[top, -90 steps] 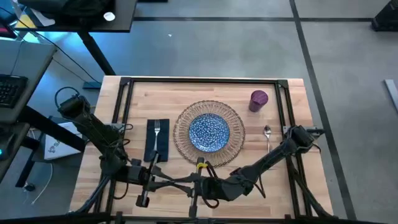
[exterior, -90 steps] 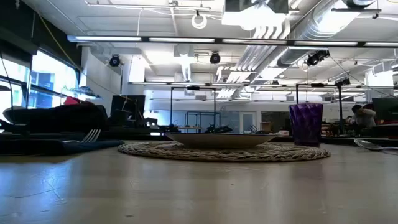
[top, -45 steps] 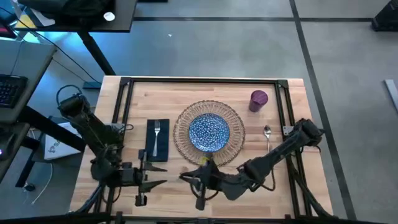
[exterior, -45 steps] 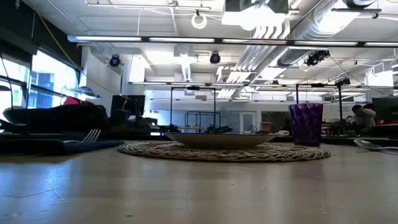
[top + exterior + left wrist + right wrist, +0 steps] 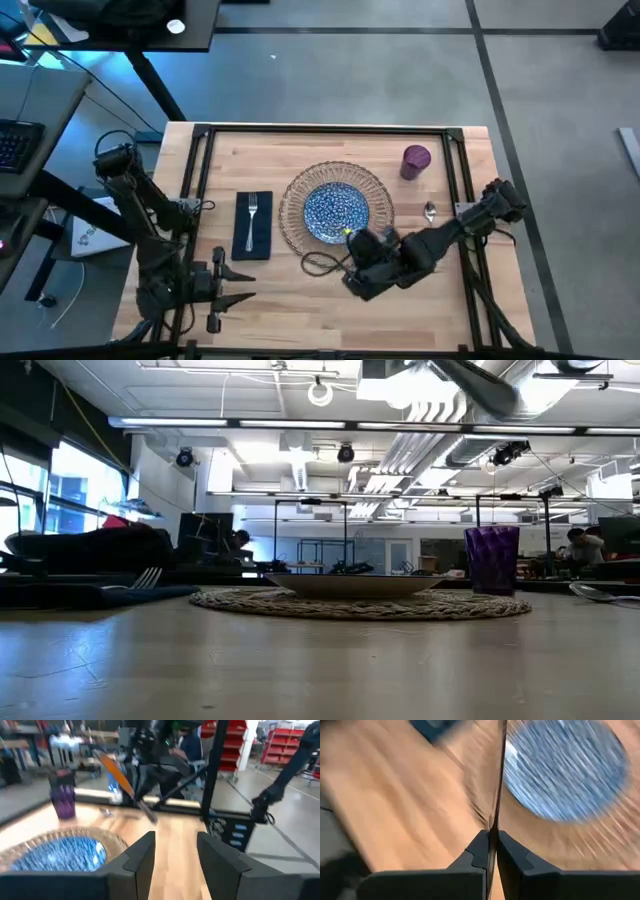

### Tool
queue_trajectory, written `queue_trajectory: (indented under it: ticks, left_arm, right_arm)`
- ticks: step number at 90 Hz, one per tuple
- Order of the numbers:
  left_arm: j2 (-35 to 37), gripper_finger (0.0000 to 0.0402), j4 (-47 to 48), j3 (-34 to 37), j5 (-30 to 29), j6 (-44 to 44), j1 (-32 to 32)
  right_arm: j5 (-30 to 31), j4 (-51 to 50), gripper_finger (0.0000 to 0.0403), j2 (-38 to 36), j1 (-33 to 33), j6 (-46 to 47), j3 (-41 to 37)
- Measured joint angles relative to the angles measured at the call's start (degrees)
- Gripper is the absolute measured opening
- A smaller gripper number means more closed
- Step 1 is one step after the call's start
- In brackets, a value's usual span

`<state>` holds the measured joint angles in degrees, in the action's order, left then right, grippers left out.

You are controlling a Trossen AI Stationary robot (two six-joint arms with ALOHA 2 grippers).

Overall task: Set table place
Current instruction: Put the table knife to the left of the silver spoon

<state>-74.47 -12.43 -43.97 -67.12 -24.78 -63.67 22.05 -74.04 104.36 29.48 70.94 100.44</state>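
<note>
- at the middle of the rectangular light butcher-block wooden table [image 5: 300, 300] lies the place setting: a large round woven wicker placemat [image 5: 296, 200] with a smaller blue speckled plate [image 5: 335, 212] on it.
- at 9 o'clock from the plate, a dark navy cloth napkin [image 5: 252, 242] carries a silver fork [image 5: 253, 210]; at 3 o'clock lies a silver spoon [image 5: 430, 216]; near 2 o'clock stands a small purple cup [image 5: 416, 161].
- at about 5 o'clock, over the placemat's edge, the right gripper [image 5: 490, 840] pinches a thin silver blade, likely the knife [image 5: 496, 780], edge-on by one end.
- judged: the knife is light, stiff and slippery, so a firm pinch on the handle suits it, and it probably belongs between plate and spoon.
- at 8 o'clock, near the table's edge, the left gripper [image 5: 175, 850] waits, fingers spread and holding nothing.
</note>
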Motion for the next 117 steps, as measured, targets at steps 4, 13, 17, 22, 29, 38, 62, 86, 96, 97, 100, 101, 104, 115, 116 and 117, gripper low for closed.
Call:
queue_trajectory:
  ticks: [4, 13, 17, 22, 29, 38, 62, 86, 96, 97, 100, 101, 104, 115, 116, 117]
  left_arm:
    - [0.06, 0.0129, 4.01, 0.00, 0.73, -4.17, 0.26]
    - [0.08, 0.0129, 10.56, 0.00, 0.64, -11.11, 0.34]
    - [0.08, 0.0129, 13.02, 0.00, 0.62, -13.57, 0.32]
    - [0.06, 0.0129, 15.49, 0.00, 0.74, -16.29, 0.32]
    - [0.08, 0.0129, 17.27, 0.00, 1.47, -18.37, 0.26]
    - [0.05, 0.0129, 18.01, 0.00, 3.52, -19.12, 0.28]
    - [0.05, 0.0129, 18.74, 0.00, 6.79, -19.14, 0.25]
    - [0.01, 0.0129, 18.90, 0.00, 6.42, -18.01, 2.52]
    - [-0.01, 0.0129, 19.00, 0.00, 7.89, -17.37, 4.55]
    - [-0.01, 0.0129, 18.99, 0.00, 8.06, -17.21, 4.75]
    - [-0.01, 0.0129, 18.99, 0.00, 8.58, -16.78, 5.39]
    - [-0.01, 0.0129, 18.99, 0.00, 8.80, -16.67, 5.61]
    - [-0.01, 0.0129, 19.04, 0.00, 9.60, -16.45, 6.32]
    - [-0.01, 0.0129, 19.10, 0.00, 12.30, -15.50, 8.32]
    - [-0.01, 0.0129, 19.11, 0.00, 12.55, -15.50, 8.49]
    - [-0.01, 0.0129, 19.13, 0.00, 12.80, -15.50, 8.65]
  right_arm:
    - [-2.18, -2.54, 0.0000, -0.04, -0.46, 1.04, 0.00]
    - [-6.47, -8.64, 0.0000, -0.82, -1.29, 3.10, 0.00]
    - [-7.64, -11.54, 0.0000, -1.63, -1.64, 4.17, 0.00]
    - [-8.52, -14.87, 0.0000, -2.63, -1.94, 6.20, 0.00]
    - [-8.73, -15.82, 0.0000, -4.94, -2.62, 8.06, -1.00]
    - [-8.79, -14.18, 0.0000, -10.68, -3.52, 11.36, -5.75]
    - [-12.33, -1.99, 0.0000, -29.41, -3.99, 25.12, -32.57]
    - [-16.45, 30.61, 0.0000, -41.93, -5.84, 30.68, -63.64]
    - [-17.69, 42.17, 0.0000, -43.52, -7.18, 30.79, -71.82]
    - [-17.70, 42.97, 0.0000, -43.54, -7.32, 30.79, -72.39]
    - [-17.82, 44.82, 0.0000, -43.58, -7.69, 30.79, -73.86]
    - [-17.85, 45.24, 0.0000, -43.59, -7.83, 30.79, -74.29]
    - [-17.96, 46.15, 0.0000, -43.60, -8.28, 30.77, -75.27]
    - [-19.11, 47.09, 0.0000, -43.63, -9.74, 30.59, -76.47]
    - [-19.21, 47.10, 0.0000, -43.63, -9.84, 30.59, -76.52]
    - [-19.30, 47.10, 0.0000, -43.63, -10.02, 30.52, -76.53]
